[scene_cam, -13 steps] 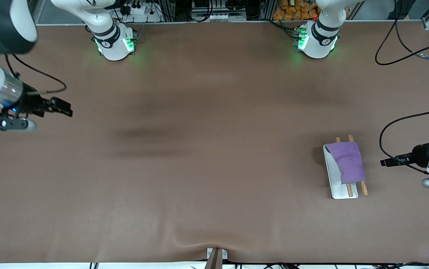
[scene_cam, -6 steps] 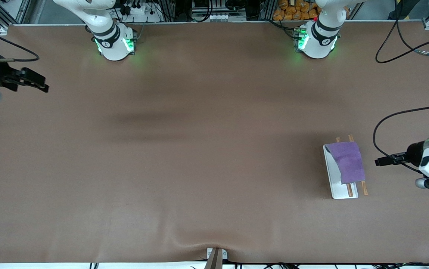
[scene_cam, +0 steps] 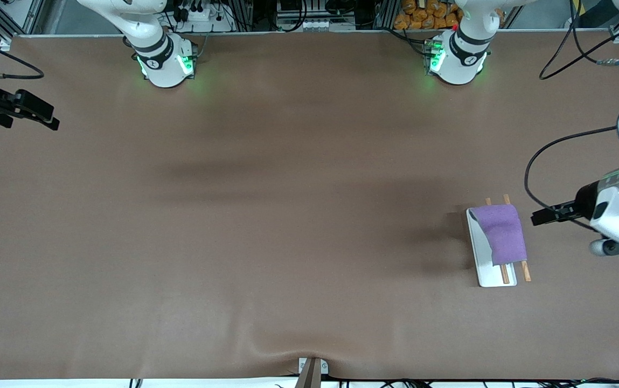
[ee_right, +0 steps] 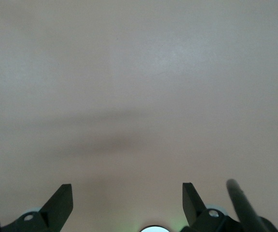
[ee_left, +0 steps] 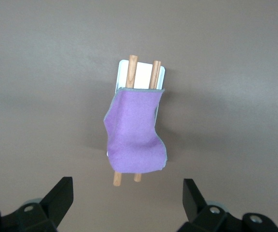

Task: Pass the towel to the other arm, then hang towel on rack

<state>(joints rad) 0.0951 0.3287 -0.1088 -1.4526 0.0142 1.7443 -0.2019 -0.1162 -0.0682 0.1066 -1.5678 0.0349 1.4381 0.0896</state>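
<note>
On the rack (scene_cam: 482,258): towel (scene_cam: 500,233) draped over both rods.
Left claw (scene_cam: 542,216): fingers apart, empty, beside rack.
Right claw (scene_cam: 34,110): fingers apart, empty, over bare tabletop.
Writing: none readable.

Even, soft overhead light; broad blurred shadows streak the table (scene_cam: 287,242) toward its middle. Green glow pools at both arm bases. The right wrist view looks washed-out and hazy.

The rack (scene_cam: 491,257) stands on the tabletop (scene_cam: 287,215) toward the left arm's end. The towel (scene_cam: 500,233) lies draped over its two rods (ee_left: 132,72). The left hand (scene_cam: 540,217) hangs just beside the rack; the right hand (scene_cam: 40,116) is well apart at the right arm's end.
</note>
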